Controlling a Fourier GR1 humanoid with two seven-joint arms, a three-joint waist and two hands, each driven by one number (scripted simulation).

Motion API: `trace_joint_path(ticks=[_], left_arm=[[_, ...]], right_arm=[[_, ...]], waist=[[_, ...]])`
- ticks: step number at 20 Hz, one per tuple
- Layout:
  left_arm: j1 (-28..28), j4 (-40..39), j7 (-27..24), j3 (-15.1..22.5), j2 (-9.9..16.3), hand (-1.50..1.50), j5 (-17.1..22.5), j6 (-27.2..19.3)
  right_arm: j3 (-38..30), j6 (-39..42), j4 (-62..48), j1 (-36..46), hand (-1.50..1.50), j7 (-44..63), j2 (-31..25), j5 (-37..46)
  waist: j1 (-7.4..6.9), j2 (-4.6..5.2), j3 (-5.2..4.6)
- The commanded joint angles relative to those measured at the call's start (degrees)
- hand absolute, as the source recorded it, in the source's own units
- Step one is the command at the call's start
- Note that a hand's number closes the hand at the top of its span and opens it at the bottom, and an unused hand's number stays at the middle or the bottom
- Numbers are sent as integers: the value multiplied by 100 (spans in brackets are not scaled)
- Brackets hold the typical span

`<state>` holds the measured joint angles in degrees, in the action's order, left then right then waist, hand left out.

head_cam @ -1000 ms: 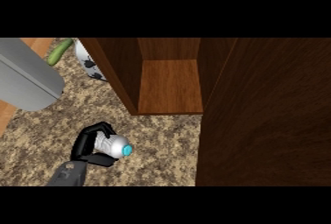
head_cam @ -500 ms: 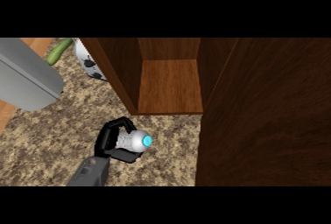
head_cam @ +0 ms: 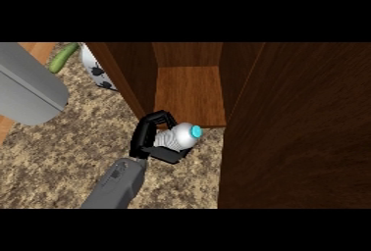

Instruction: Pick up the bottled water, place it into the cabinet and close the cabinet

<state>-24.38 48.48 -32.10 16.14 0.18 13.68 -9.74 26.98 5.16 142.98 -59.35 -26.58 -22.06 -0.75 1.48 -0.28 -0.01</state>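
The bottled water (head_cam: 179,136) is a white ribbed bottle with a light blue cap. It lies tilted in my left hand (head_cam: 147,138), whose black fingers and thumb curl round it. The cap points right and toward the cabinet. The bottle hovers just in front of the open cabinet's wooden shelf floor (head_cam: 190,95), at its front lip. The cabinet's dark door (head_cam: 297,127) stands open and fills the right side of the head view. My right hand does not show.
A large grey object (head_cam: 29,88) sits at the upper left on the speckled counter (head_cam: 58,166). Behind it lie a green vegetable (head_cam: 64,56) and a white thing with black spots (head_cam: 98,68). The cabinet's left wall (head_cam: 130,73) rises beside my hand.
My left hand has carried the bottle up and to the right, from the open counter to the front edge of the cabinet shelf.
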Motion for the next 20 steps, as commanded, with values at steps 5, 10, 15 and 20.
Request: trace_joint_path(ticks=[5, 10, 15, 20], left_arm=[[-1184, -233, 741, 329, -17, 150, 543, -1034], [-1951, -768, 1101, 725, -18, 150, 1208, -1533], [-2703, -1837, 964, 105, -18, 150, 1564, -1404], [-3130, -2386, 1080, 132, -18, 150, 1432, -2167]], right_arm=[[-627, 65, 810, -285, -150, 182, -287, -659], [-366, 161, 736, -404, -150, 7, -249, -379], [-596, 351, 381, -305, -150, -307, -258, -560], [-864, 419, 362, -282, -150, -330, -236, -816]], waist=[[26, 38, 0], [145, 52, -5], [237, 105, -5], [176, 93, 1]])
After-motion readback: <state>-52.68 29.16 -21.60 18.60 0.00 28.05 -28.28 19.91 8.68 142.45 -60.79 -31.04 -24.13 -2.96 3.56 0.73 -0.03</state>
